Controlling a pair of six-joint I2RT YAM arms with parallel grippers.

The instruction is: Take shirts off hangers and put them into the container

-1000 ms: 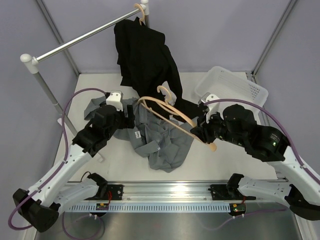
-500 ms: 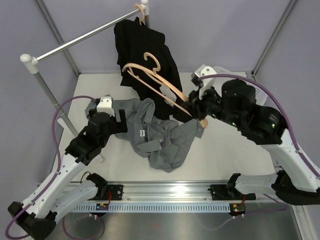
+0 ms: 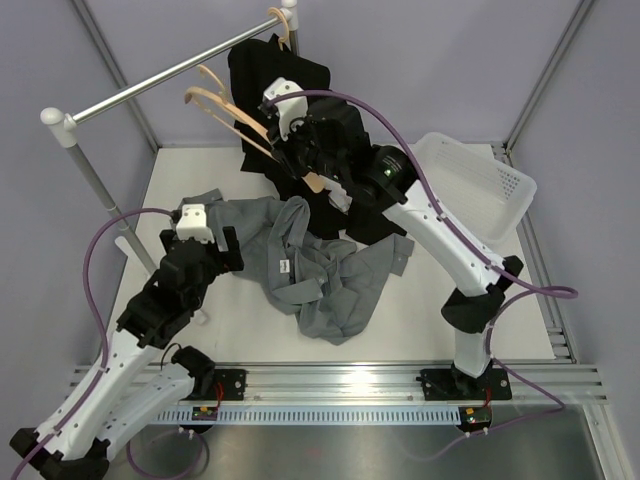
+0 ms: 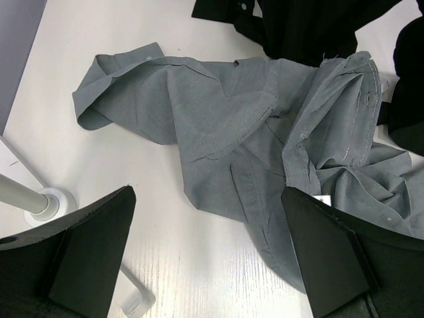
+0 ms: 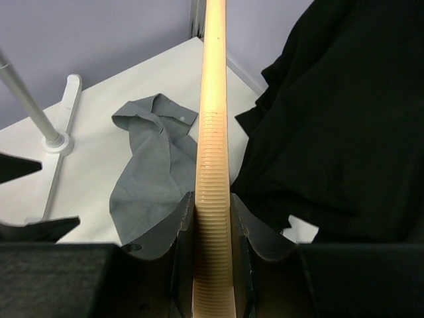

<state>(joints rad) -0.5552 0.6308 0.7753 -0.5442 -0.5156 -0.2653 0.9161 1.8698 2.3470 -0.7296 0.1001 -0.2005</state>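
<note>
My left pincer stands at its widest with nothing between its fingers, poised well above the desk at the left end of the mid-grey shirt. That shirt is off its hanger and lies crumpled on the desk, ahead of this pincer and to its right. Its long run goes from the sleeve near the rail's foot rightward into a thicker heap. My right pincer is clamped narrow on the bare wooden hanger. It is raised high beside the grey metal rail, in front of the black shirt, which hangs from the second hanger. The white laundry basket sits at the desk's far right, well apart from the left pincer, with the grey heap between them. I judge the left arm much the nearer for the pick, and the carry would run rightward along the shirt's own length.
</note>
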